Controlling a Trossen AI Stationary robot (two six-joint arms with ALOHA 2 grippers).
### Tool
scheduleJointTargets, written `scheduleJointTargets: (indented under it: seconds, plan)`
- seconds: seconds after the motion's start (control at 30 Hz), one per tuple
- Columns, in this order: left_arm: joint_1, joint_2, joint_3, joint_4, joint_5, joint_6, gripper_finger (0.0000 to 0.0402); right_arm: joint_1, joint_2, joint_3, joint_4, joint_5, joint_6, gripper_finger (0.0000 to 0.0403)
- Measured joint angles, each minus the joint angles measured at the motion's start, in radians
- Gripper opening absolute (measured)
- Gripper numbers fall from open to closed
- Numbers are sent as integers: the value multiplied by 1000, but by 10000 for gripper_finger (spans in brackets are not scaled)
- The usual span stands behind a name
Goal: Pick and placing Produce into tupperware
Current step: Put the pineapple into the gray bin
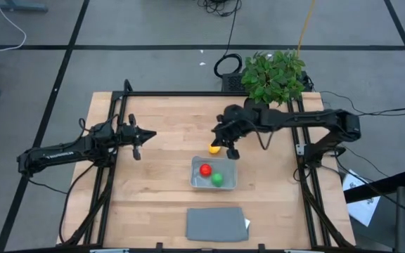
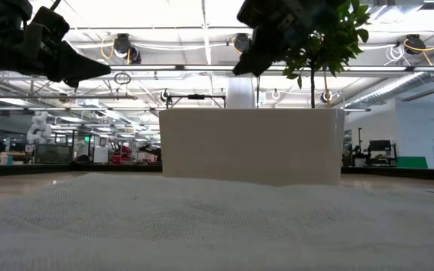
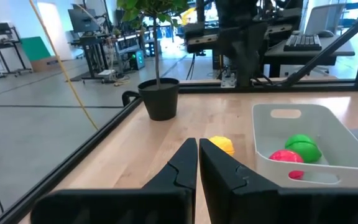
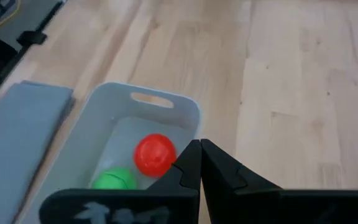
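The tupperware (image 1: 214,173) stands on the table's middle and holds the red round piece (image 1: 204,169) and the green round piece (image 1: 217,178). The yellow piece (image 1: 214,148) lies on the wood just beyond the middle of the tupperware's far rim; it also shows in the left wrist view (image 3: 219,144). My right gripper (image 1: 230,151) hovers shut beside the yellow piece, above the tupperware's far rim (image 4: 163,99), with nothing between its fingers (image 4: 199,155). My left gripper (image 1: 143,138) is shut and raised over the table's left part, pointing toward the tupperware (image 3: 309,143).
A folded grey cloth (image 1: 216,223) lies near the table's near edge, in front of the tupperware. A potted leafy plant (image 1: 273,74) stands at the far edge behind the right arm. Bare wood stretches between the left gripper and the tupperware.
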Motion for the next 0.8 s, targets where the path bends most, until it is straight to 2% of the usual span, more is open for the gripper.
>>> scheduleJointTargets:
  seconds: [0.3, 0.5, 0.67, 0.8]
  plan:
    - [0, 0, 0, 0, 0, 1, 21, -94, 98, 76, -80, -76, -60, 0]
    - [0, 0, 0, -2, 0, 3, 21, -135, 155, 77, -132, -80, -161, 0]
    - [0, 0, 0, -2, 0, 23, 21, -162, 181, 77, -185, -152, -222, 0]
    - [0, 0, 0, -2, 0, 24, 21, -159, 196, 77, -174, -130, -302, 0]
